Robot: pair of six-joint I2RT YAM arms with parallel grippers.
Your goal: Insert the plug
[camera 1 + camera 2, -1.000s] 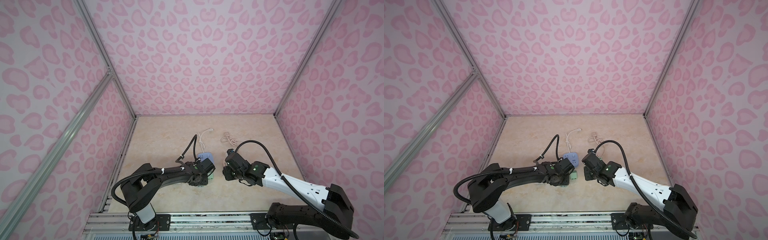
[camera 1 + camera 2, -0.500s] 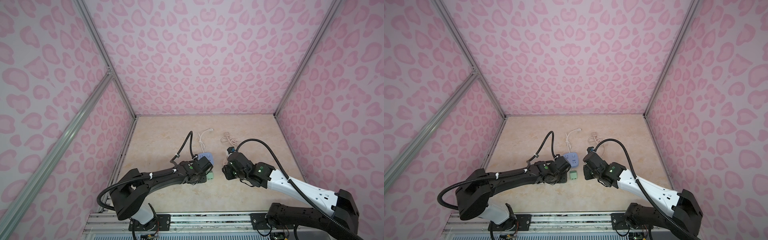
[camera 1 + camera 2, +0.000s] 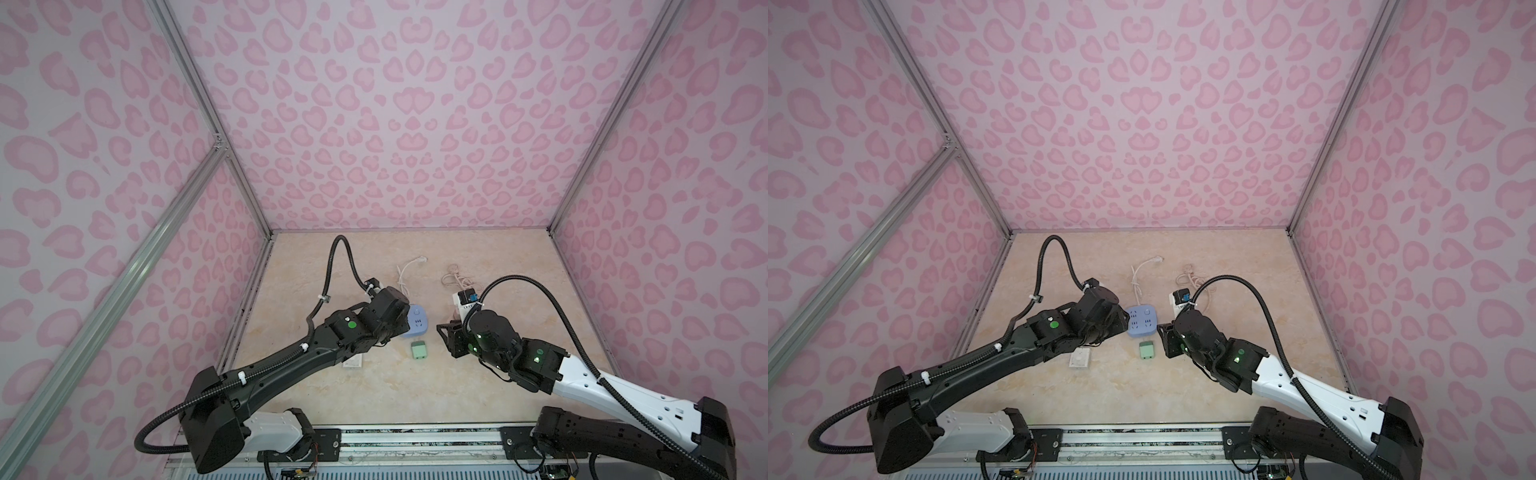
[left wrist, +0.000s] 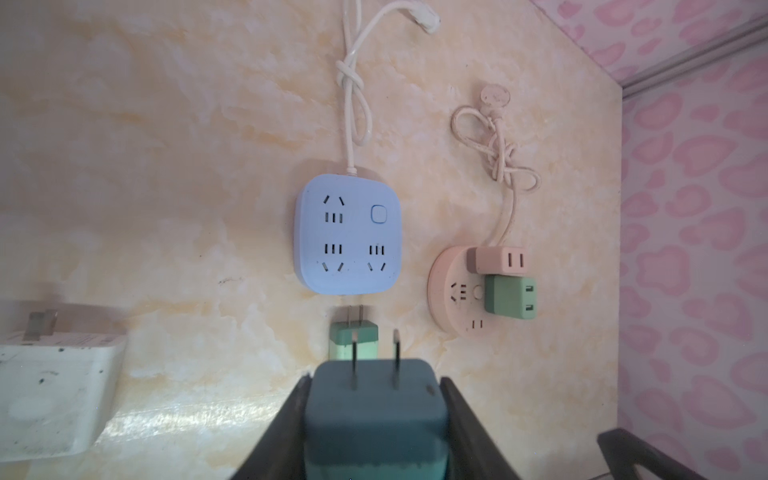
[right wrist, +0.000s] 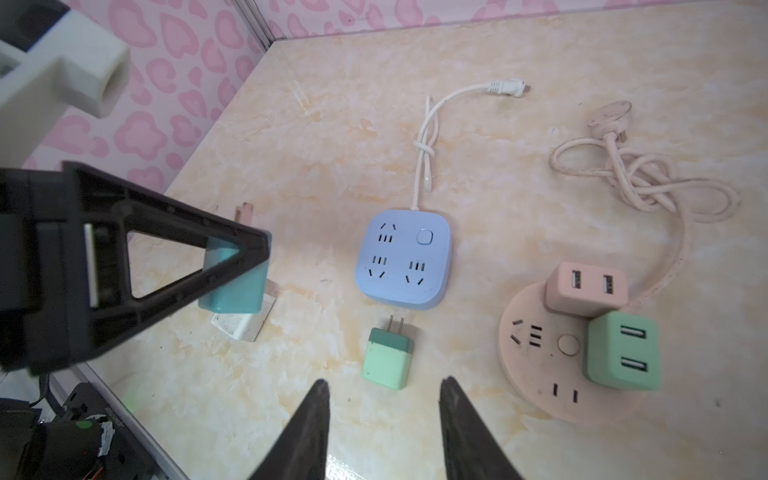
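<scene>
Surface [image 3: 415, 399]: marble-look; everything below is placed relative to the blue socket block [image 4: 347, 235] lying on it.
Round pink socket disc [image 4: 451, 301]: just beside the block, two adapters already seated in it.
Left end effector [image 4: 376, 380]: narrow, clamped on the teal two-pin plug [image 4: 374, 411], raised off the block's left-arm side, near a white charger [image 4: 54, 390].
Right end effector [image 5: 384, 381]: partly open, empty, over a light-green charger [image 5: 388, 353] lying flat just off the block's near edge.
Key relation: the block lies ahead of the teal plug's pins, which run along the end effector's axis toward the block; the left arm is nearer.
Change: over the last second the left arm rose, uncovering the white charger; the right jaws narrowed slightly.
</scene>
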